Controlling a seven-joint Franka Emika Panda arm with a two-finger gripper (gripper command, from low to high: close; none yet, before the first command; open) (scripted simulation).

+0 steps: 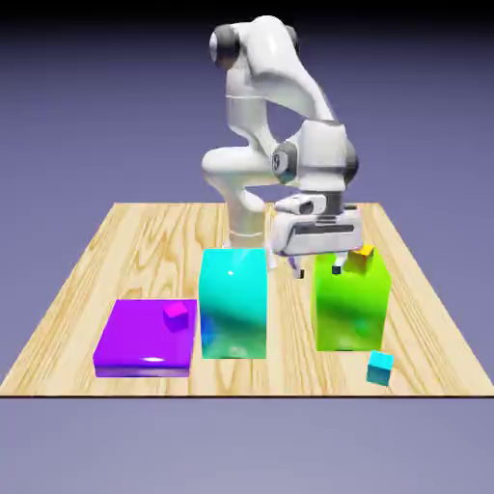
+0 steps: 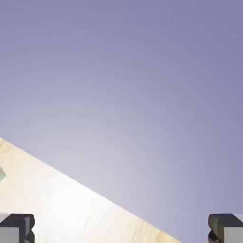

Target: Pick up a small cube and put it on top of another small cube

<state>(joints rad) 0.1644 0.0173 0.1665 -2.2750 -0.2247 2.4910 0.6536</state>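
Small cube [image 1: 380, 368], teal, sits on the table [image 1: 116, 251] near its front edge, below the gripper [image 1: 315, 268] and toward the exterior view's right, just beside the foot of the green block [image 1: 351, 304]. To reach it cleanly, the wide-open, empty gripper should probably clear that block first, then descend straight over the cube. An orange cube [image 1: 365, 251] is half hidden by the hand, and the hand view shows only backdrop, a table corner and a teal sliver.
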